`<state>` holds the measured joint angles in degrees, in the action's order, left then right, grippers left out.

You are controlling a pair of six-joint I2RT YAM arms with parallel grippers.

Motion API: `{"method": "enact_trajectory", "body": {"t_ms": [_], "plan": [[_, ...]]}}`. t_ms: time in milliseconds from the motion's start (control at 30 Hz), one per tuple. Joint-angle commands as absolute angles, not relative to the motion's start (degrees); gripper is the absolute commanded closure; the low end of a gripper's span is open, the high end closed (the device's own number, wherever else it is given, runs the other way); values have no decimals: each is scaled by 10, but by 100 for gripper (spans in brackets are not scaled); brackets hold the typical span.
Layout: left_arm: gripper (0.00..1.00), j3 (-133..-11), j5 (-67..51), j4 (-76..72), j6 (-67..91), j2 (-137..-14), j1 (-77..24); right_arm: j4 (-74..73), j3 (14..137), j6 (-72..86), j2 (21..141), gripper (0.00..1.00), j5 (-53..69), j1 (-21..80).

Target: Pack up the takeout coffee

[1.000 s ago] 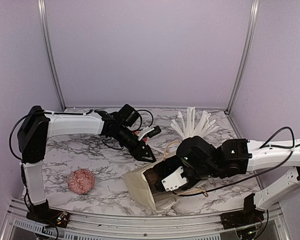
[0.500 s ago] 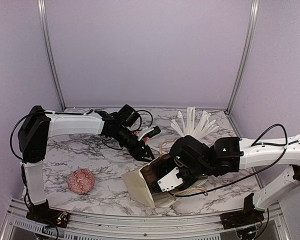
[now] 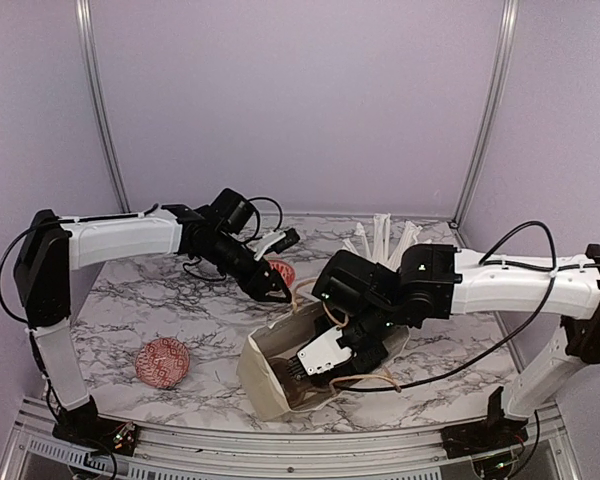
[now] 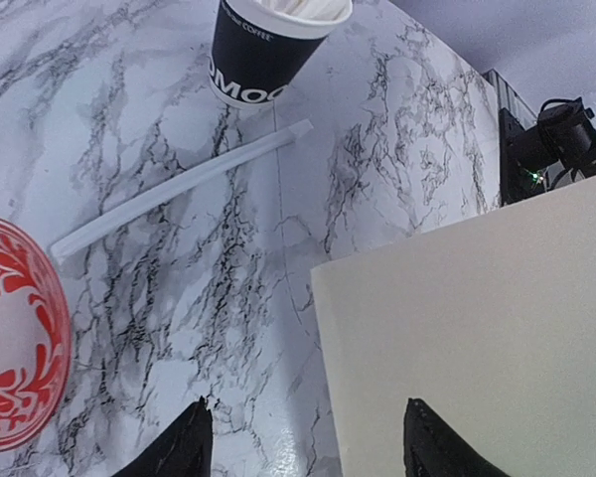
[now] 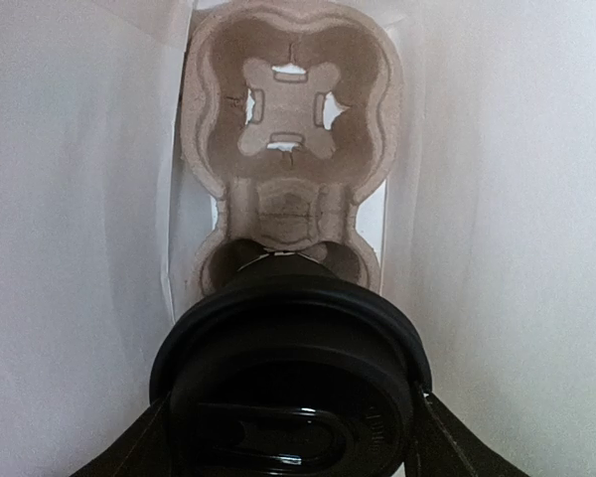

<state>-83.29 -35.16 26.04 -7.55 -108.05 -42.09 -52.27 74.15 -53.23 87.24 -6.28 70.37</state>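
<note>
The takeout coffee (image 5: 290,378), a black cup with a black lid, fills the lower half of the right wrist view. My right gripper (image 5: 293,442) is shut on it, one finger on each side. It is held inside the white paper bag (image 3: 270,375), over the near pocket of a brown pulp cup carrier (image 5: 288,139). From above, the right gripper (image 3: 308,363) reaches into the mouth of the bag, which stands upright, and the cup is hidden. My left gripper (image 3: 270,287) hangs open and empty just behind the bag, with the bag's wall (image 4: 477,328) under its right fingertip.
A black cup full of wrapped straws (image 4: 268,50) stands behind the bag, with one loose straw (image 4: 179,189) lying on the marble. One red-and-white bowl (image 3: 163,362) sits front left, another (image 3: 281,272) lies beside the left gripper. Purple walls enclose the table.
My right gripper has pushed left and deeper into the bag with the cup. The bag has slid a little left. My left gripper has drawn back and left, away from the bag's top edge.
</note>
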Motion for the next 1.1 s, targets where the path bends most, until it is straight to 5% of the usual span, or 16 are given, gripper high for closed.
{"method": "enact_trajectory", "body": {"t_ms": [0,533,933,1067], "plan": [[33,-830,-308,294,-94,-1012,-399,-629,802,-498,901,65,23,696],[32,-791,-267,330,-77,-878,-359,-761,892,-518,1028,66,167,638],[31,-796,-257,334,-54,-832,-359,-633,764,-487,975,67,80,634],[30,-808,-255,348,-55,-825,-359,-633,771,-478,964,59,74,636]]}}
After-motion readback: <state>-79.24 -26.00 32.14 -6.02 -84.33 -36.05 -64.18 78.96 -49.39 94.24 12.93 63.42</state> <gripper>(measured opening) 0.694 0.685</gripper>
